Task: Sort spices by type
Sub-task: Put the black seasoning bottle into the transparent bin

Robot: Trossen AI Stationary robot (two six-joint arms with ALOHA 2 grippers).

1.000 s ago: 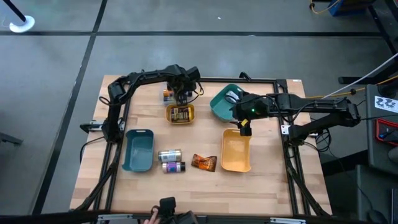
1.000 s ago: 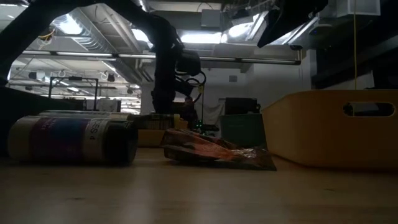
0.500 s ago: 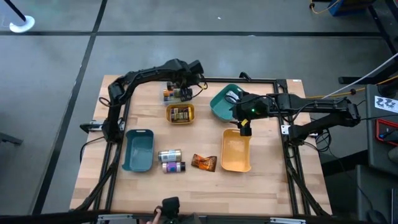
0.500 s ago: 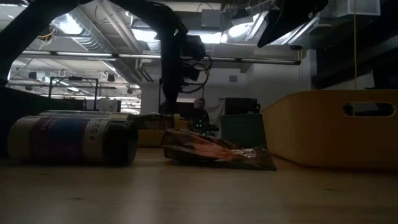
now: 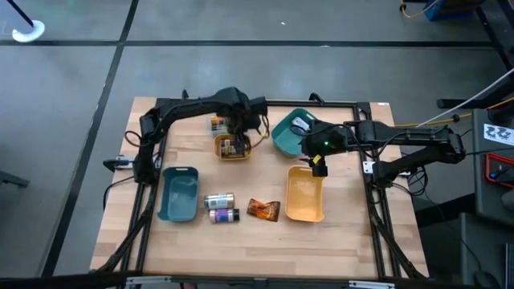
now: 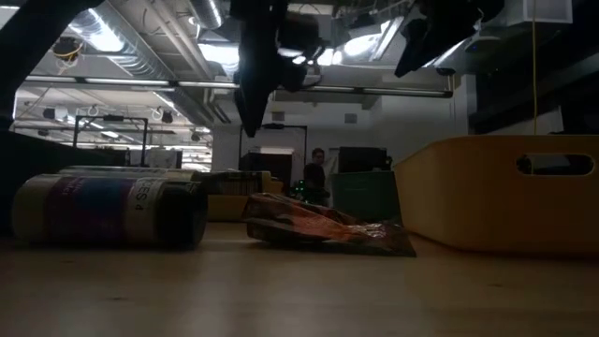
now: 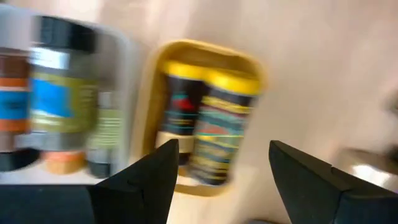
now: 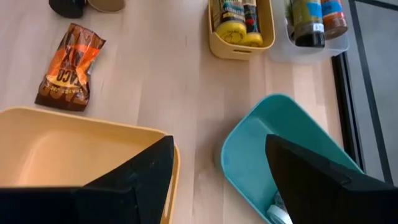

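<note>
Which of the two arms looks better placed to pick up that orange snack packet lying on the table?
Probably the right: its open, empty hand hovers nearer the packet; the left hand is farther off.

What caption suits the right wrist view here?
Open right pincer hovering between the yellow tray and teal tray, orange packet lying on the table beyond.

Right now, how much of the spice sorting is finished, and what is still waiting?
Partly done: two jars lie in the small yellow tray, and more lie in the clear tray beside it. The left gripper is empty and open above the yellow tray. The right gripper waits open between the teal tray and the large yellow tray. Two jars and the packet remain on the table.
</note>
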